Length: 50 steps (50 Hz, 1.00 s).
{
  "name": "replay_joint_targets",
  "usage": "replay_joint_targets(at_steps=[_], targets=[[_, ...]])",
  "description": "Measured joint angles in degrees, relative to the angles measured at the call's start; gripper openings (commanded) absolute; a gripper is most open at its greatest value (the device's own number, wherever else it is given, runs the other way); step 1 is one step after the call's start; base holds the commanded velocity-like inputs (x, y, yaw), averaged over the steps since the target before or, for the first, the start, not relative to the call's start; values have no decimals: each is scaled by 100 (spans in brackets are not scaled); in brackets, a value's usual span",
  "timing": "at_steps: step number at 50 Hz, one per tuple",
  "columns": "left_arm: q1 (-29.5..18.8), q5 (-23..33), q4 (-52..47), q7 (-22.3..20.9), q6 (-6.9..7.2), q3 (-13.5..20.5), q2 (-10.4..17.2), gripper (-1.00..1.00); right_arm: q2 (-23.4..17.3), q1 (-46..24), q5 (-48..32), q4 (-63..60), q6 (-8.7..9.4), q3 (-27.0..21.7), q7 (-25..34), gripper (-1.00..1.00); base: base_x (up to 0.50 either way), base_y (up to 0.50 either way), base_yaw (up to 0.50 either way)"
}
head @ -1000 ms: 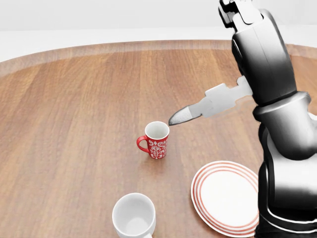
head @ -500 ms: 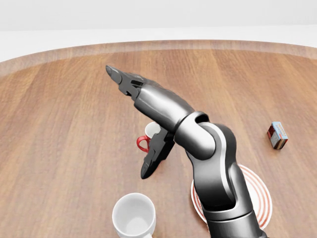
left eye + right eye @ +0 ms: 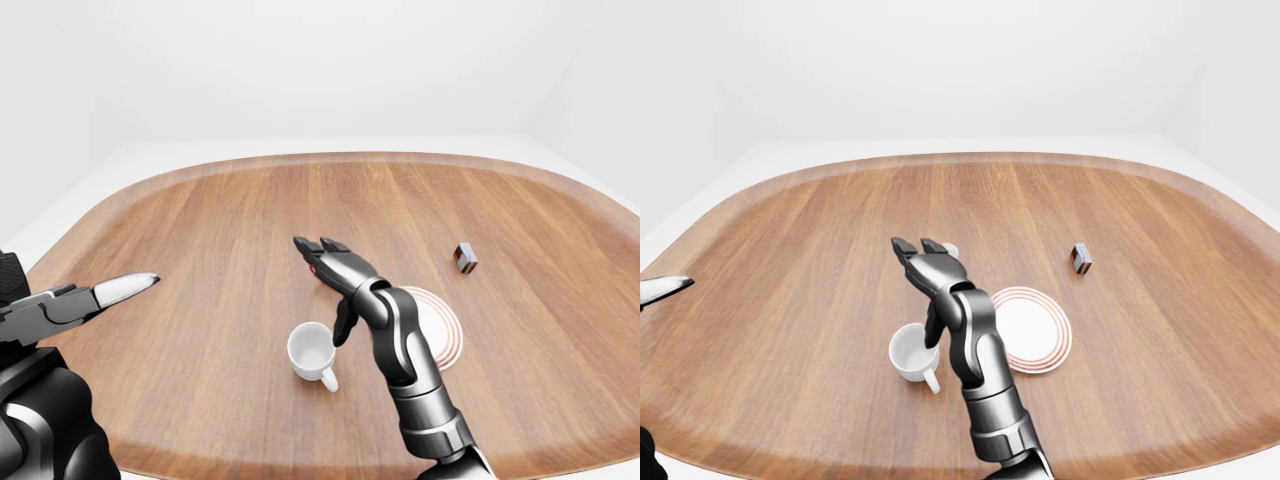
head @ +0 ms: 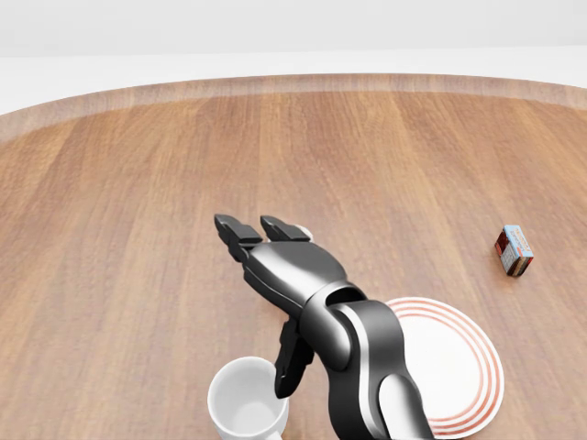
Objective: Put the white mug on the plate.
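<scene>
The white mug stands upright at the bottom of the head view, its handle toward the bottom right in the left-eye view. The white plate with red rings lies to its right, partly behind my right forearm. My right hand is open and empty. Its fingers stretch toward the top of the view, and its thumb hangs down at the mug's right rim. My left hand is open and empty at the far left, well away from the mug.
A red patterned mug is almost hidden behind my right hand. A small red and blue box lies on the wooden table at the right. The table's rounded rim curves around the left and top.
My right arm has swung down and toward the bottom of the view. The hand now covers the red mug, its thumb is at the white mug's rim, and more of the plate shows.
</scene>
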Motion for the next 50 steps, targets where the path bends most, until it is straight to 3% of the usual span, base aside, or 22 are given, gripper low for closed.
replay_joint_targets(at_steps=[20,50], targets=[[-1,-3,-43,6,0,1,-7,100,340,562,-1358,271,0,368,0,100,0,0,0],[-11,-20,-36,31,0,11,3,100,821,599,-1705,1128,0,623,0,100,0,0,0]])
